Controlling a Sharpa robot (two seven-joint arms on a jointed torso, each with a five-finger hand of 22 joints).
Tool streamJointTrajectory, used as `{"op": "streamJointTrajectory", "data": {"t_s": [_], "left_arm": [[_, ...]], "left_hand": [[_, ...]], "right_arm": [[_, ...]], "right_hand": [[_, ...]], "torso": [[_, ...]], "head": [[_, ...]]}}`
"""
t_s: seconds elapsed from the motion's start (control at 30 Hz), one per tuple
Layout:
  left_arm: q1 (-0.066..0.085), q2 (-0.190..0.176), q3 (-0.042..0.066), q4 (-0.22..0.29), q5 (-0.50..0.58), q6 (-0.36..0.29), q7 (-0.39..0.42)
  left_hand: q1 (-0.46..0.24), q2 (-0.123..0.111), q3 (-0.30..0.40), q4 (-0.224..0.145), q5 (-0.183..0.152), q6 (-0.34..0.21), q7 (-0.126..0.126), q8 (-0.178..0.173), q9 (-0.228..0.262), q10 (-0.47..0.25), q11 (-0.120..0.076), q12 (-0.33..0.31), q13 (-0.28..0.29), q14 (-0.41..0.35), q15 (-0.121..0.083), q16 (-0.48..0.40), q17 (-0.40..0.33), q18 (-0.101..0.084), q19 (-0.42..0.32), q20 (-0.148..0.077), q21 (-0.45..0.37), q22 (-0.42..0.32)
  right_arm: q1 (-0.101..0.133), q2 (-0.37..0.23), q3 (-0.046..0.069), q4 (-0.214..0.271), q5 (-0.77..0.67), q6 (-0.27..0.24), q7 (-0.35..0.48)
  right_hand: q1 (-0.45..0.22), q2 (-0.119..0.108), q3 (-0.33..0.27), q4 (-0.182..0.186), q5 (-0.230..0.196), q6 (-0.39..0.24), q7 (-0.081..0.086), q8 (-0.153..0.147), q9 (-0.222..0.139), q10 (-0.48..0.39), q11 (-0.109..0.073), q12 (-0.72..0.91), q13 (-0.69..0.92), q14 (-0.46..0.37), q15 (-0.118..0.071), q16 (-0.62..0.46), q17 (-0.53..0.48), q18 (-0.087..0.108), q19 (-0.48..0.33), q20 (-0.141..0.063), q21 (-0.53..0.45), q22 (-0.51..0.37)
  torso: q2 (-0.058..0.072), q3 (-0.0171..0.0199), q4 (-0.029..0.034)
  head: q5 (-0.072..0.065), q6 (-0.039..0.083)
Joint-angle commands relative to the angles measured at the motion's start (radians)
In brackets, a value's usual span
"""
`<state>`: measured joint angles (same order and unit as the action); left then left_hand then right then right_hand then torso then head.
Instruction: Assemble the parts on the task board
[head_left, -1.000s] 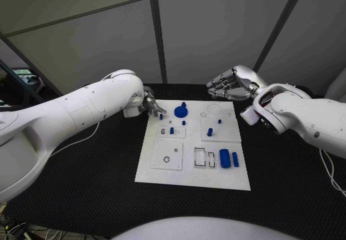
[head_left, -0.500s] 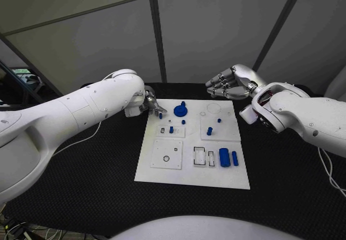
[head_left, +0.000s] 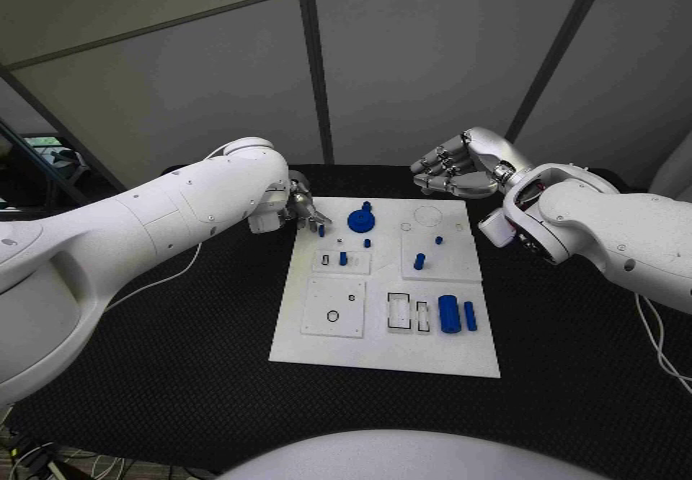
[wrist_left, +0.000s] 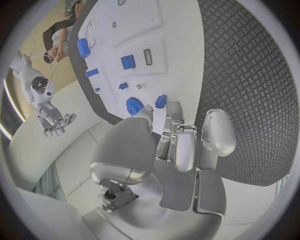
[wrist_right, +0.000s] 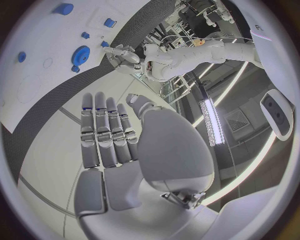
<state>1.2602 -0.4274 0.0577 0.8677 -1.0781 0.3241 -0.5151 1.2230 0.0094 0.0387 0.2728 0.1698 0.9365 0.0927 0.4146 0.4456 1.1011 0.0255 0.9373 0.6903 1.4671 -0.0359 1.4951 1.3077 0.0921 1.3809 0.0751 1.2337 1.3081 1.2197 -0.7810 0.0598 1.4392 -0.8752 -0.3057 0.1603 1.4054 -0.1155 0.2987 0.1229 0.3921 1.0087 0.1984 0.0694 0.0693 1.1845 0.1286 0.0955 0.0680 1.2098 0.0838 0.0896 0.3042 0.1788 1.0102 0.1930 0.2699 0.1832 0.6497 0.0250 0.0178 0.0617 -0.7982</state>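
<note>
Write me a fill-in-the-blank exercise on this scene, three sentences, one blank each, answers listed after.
1. The white rectangular task board lies on a ____ table.
2. The round blue toothed gear sits on the board's far end, nearer the robot's ____ silver hand.
3. The right silver hand hangs beyond the board's far edge and holds ____.

Missing words: black; left; nothing
</note>
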Motion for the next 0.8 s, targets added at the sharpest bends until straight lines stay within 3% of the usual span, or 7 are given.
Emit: {"op": "streamJointTrajectory", "data": {"t_s": [0.03,0.23,0.8], "left_arm": [[0.002,-0.001,0.0,0.002,-0.006,0.003,0.0],[0.002,-0.002,0.0,0.004,-0.006,0.011,-0.002],[0.001,0.0,0.0,0.006,-0.005,0.035,0.0]], "left_hand": [[0.015,0.005,0.001,-0.008,0.006,0.008,-0.002,0.004,-0.001,0.001,-0.006,0.004,-0.001,0.064,-0.004,0.006,0.159,-0.008,0.005,-0.003,0.0,0.003],[0.059,0.026,0.026,-0.026,0.002,0.016,-0.009,0.014,-0.003,0.005,-0.013,0.007,-0.003,0.066,-0.009,0.011,0.166,-0.01,0.01,-0.007,0.007,0.011],[0.076,0.03,0.039,-0.032,-0.007,0.028,-0.014,0.026,-0.003,0.022,-0.017,0.019,0.007,0.072,-0.012,0.021,0.18,-0.014,0.02,-0.011,0.023,0.024]], "right_arm": [[0.001,0.001,0.001,0.0,-0.001,0.007,0.004],[0.001,0.002,0.001,-0.001,-0.001,0.008,0.004],[0.001,0.002,0.001,-0.001,-0.001,0.008,0.005]], "right_hand": [[-0.009,0.001,0.002,0.004,0.006,0.001,0.003,0.001,0.001,-0.003,0.003,0.004,-0.001,0.005,-0.001,-0.004,-0.002,0.003,0.005,-0.001,-0.004,-0.001],[-0.009,0.001,0.002,0.004,0.006,0.001,0.003,0.001,0.001,-0.003,0.003,0.004,-0.001,0.005,-0.001,-0.004,-0.002,0.003,0.005,-0.001,-0.004,-0.001],[-0.009,0.001,0.002,0.004,0.006,0.001,0.003,0.001,0.001,-0.003,0.003,0.004,-0.001,0.005,-0.001,-0.004,-0.002,0.003,0.005,-0.001,-0.004,-0.001]], "torso": [[0.0,-0.0003,0.0007],[0.0,0.0002,0.0],[-0.001,0.0001,0.0005]], "head": [[0.0,-0.001],[0.001,-0.003],[-0.001,-0.007]]}}
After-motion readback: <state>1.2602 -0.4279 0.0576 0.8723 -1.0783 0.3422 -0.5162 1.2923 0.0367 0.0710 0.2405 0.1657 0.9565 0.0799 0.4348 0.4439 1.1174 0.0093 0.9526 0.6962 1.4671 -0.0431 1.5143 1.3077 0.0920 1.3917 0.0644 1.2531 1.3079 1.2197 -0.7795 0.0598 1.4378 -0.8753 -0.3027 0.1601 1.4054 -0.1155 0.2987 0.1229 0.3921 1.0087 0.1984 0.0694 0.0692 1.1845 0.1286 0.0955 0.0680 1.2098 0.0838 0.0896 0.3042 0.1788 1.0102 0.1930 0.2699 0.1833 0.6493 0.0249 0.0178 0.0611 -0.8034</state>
